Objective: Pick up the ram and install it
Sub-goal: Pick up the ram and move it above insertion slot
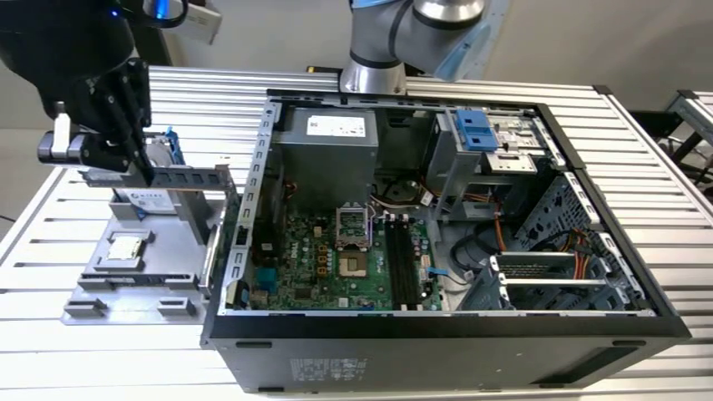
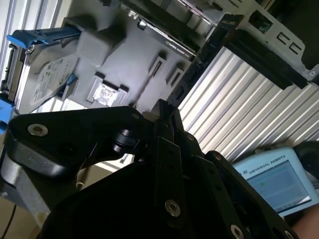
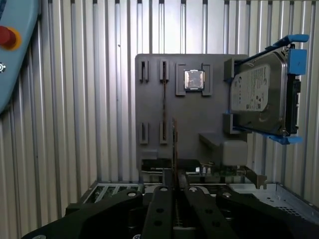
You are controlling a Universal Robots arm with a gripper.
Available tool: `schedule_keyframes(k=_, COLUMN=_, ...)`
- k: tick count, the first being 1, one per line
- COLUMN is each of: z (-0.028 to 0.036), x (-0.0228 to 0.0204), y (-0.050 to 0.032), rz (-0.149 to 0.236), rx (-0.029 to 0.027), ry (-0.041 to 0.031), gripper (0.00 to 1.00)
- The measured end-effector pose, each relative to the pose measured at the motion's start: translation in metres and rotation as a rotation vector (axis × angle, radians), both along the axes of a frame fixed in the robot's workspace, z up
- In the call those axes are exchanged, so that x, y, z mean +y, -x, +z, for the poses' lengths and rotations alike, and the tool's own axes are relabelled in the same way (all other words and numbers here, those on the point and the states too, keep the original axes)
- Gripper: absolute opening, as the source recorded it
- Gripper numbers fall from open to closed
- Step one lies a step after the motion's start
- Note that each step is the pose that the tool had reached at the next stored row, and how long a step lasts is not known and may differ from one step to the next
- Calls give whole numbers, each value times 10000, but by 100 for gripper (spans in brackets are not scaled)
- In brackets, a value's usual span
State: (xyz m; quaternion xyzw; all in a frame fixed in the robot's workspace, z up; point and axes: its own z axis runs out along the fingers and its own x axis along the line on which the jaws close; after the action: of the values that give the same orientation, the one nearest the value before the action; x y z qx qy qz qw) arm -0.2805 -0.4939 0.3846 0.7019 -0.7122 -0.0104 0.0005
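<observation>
The claw (image 1: 139,170) is closed on one end of the ram (image 1: 187,177), so the long stick reaches out sideways. I judge it may tilt or slip in this grip, or knock the wall of the computer case (image 1: 250,167) just beside it. The arm stands over the grey tray (image 1: 134,288) on the desk (image 1: 100,359), claw pointing down, the ram above the tray, outside the case.

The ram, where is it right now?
The ram hangs at the exterior view's left, clamped in the gripper above the grey parts tray, just outside the open computer case.
</observation>
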Motion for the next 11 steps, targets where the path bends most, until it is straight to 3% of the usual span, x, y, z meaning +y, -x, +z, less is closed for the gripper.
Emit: schedule_keyframes(k=11, z=-1, x=0, y=-312, rz=0, rx=-1, ry=-1, gripper=0)
